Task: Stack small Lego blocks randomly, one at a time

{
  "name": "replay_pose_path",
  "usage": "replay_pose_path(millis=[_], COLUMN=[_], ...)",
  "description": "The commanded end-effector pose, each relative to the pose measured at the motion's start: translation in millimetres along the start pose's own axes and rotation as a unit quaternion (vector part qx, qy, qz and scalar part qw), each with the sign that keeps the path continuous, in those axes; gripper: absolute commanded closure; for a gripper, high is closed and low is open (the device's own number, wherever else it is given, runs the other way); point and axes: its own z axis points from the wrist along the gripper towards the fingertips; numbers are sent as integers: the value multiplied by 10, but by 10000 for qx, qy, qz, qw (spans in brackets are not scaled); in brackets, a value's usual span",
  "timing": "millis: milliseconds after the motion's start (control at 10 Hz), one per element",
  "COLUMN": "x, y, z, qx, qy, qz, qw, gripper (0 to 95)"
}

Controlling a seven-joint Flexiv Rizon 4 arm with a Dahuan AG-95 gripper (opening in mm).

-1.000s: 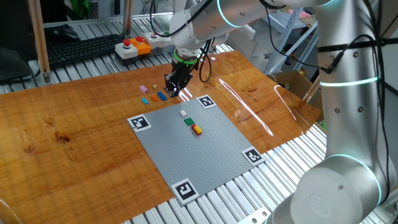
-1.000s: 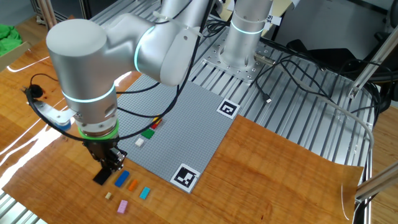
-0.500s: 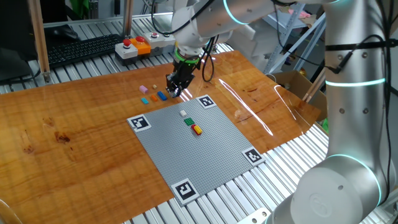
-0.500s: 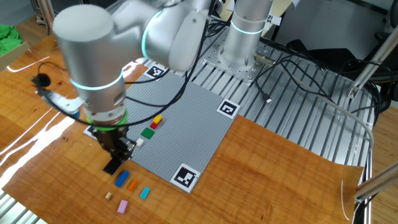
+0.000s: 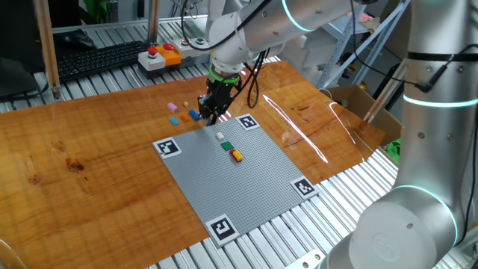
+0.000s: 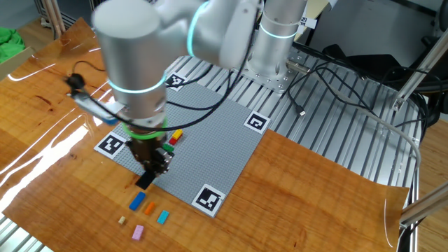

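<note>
My gripper points down over the far edge of the grey baseplate, shut on what looks like a small black block. Beside it on the wood lie loose blocks: blue, orange, light blue and pink. On the plate sit a white block, a green one and a yellow-and-red pair. In the other fixed view the gripper hangs above the plate's edge, near the green block; the white block is hidden there.
A box with red and orange push buttons and a keyboard stand at the back. A cardboard box sits at the right. Cables lie on the metal slats beside the arm's base.
The gripper has moved from beside the loose row of blocks towards the baseplate, carrying the black piece with it. The blocks on the wood and plate have not moved.
</note>
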Motion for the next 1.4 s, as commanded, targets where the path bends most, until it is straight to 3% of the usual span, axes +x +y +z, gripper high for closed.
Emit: replay_pose_path(millis=[100, 200, 500, 1000, 1400], x=[79, 156, 216, 224, 224], y=[99, 179, 224, 228, 228], z=[-20, -39, -26, -5, -5], qx=[5, -1, -11, 6, 24], qy=[35, 140, 265, 266, 160], qz=[68, 135, 239, 385, 284], qw=[10000, 9998, 9994, 9989, 9995], gripper=[950, 950, 950, 950, 950])
